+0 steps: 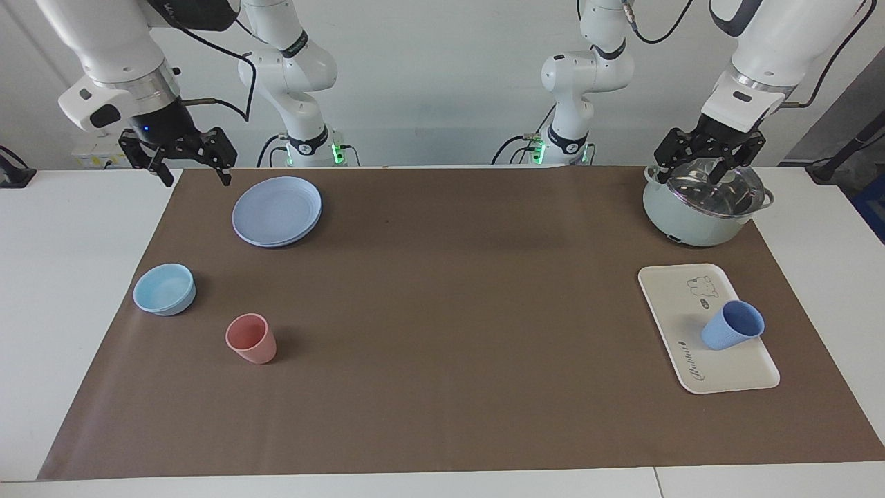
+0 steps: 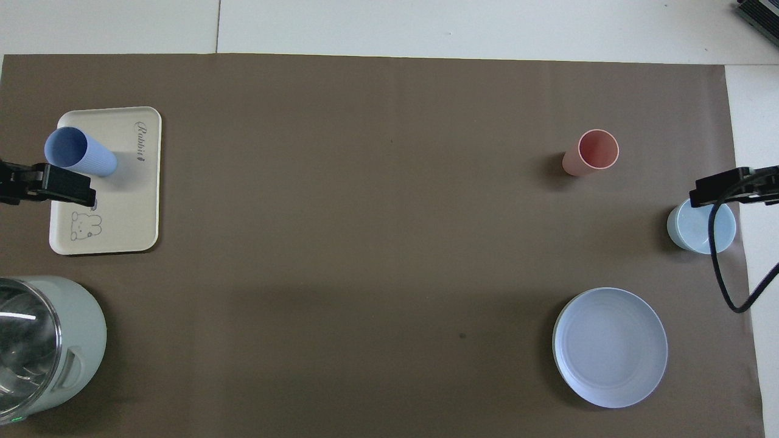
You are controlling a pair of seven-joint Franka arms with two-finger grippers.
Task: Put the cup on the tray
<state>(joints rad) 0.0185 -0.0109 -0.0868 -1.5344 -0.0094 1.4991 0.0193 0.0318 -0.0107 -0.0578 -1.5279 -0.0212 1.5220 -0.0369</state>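
Observation:
The periwinkle-blue cup [image 1: 733, 325] stands upright on the cream-white tray [image 1: 681, 297], at the left arm's end of the table. The overhead view shows the cup [image 2: 79, 153] on the part of the tray [image 2: 134, 207] farther from the robots, near its outer edge. My left gripper [image 1: 698, 169] is open and empty, raised near the tray, apart from the cup. My right gripper [image 1: 196, 176] is open and empty, raised over the mat near the pink cup and the light-blue bowl.
A mint-green pot with a glass lid [image 1: 698, 207] stands nearer to the robots than the tray. At the right arm's end are a round blue plate [image 1: 276, 211], a light-blue bowl [image 1: 164, 289] and a pink cup [image 1: 251, 337].

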